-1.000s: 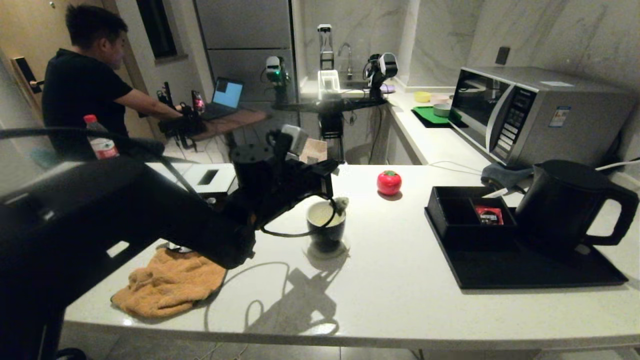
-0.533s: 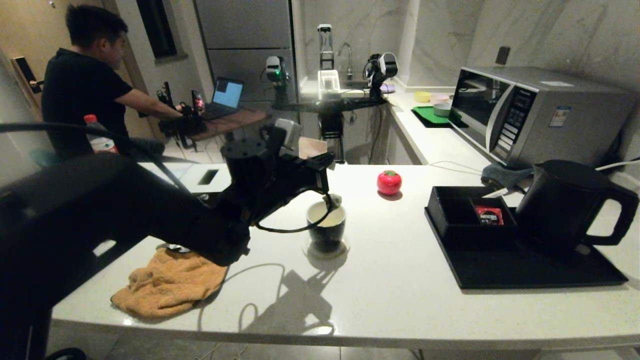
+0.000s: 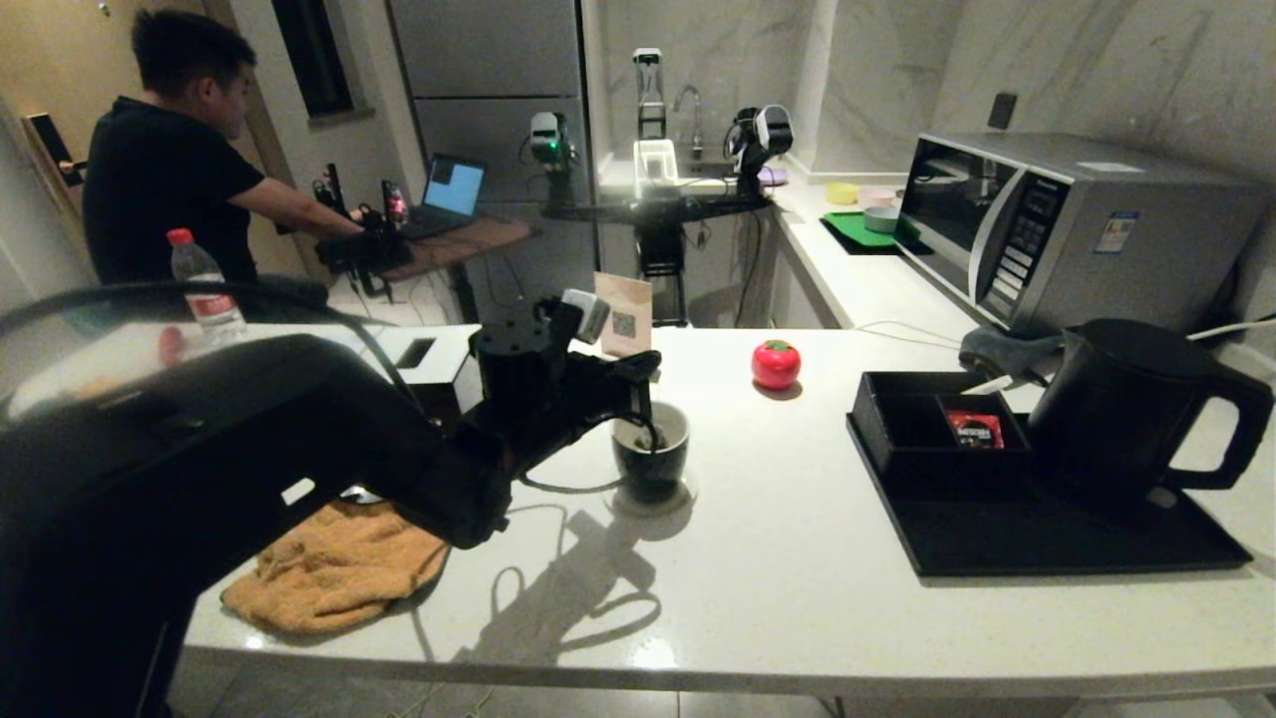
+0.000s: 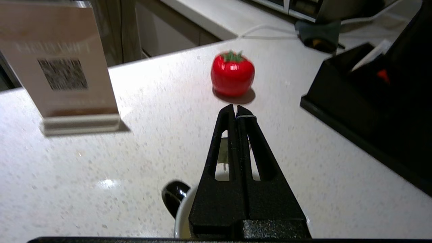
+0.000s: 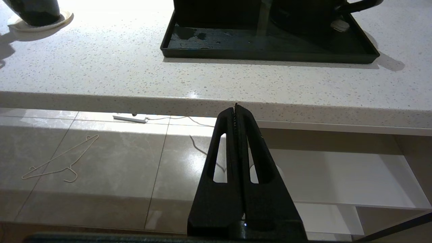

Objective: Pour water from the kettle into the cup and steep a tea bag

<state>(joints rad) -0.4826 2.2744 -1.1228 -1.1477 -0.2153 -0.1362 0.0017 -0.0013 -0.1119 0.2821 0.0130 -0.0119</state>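
Observation:
The black cup [image 3: 653, 454] with its white inside stands on a coaster mid-counter. My left gripper [image 3: 638, 397] hovers right over its mouth, shut on the tea bag's string, which loops over one fingertip [image 4: 248, 118]. Through a finger slot the grey-green tea bag [image 4: 222, 152] hangs above the cup's white rim [image 4: 180, 219]; in the head view it shows just inside the cup's mouth. The matte black kettle [image 3: 1136, 409] stands on the tray at the right. My right gripper [image 5: 235, 108] is shut on nothing, parked below the counter's front edge.
A black tray [image 3: 1047, 543] holds a black box with a red sachet [image 3: 974, 427]. A red tomato-shaped object [image 3: 776, 363] and a QR sign card [image 3: 624, 314] stand behind the cup. An orange cloth [image 3: 334, 573] lies front left; a microwave [image 3: 1057, 219] is far right.
My left gripper has come down and a little left over the cup. The tea bag, earlier dangling at the cup's far rim, has dropped into the cup's mouth.

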